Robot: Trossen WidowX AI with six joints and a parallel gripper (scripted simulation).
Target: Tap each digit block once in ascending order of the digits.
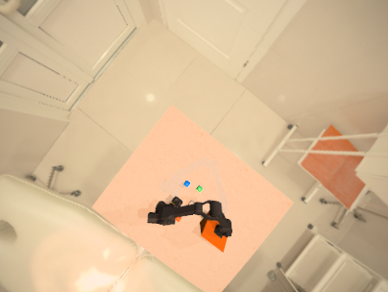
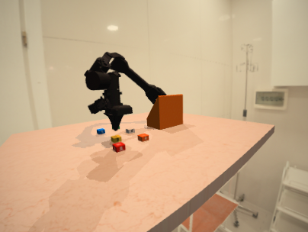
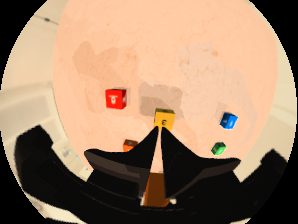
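My closed gripper [image 2: 116,127] hangs above the blocks on the table [image 2: 198,160]; one block [image 2: 101,131] lies far left, another [image 2: 119,146] nearest, my base mount [image 2: 165,111] behind at right

6 small blocks sitting flat on the pink tabletop, each apart from the others: red block [image 2: 119,146] nearest the exterior camera, yellow block [image 2: 116,138] just behind it, orange block [image 2: 143,136] to the right, grey block [image 2: 130,130] farther back, blue block [image 2: 101,131] off to the left. Green block [image 3: 218,148] close beside blue in the wrist view. Printed digits too small to read.
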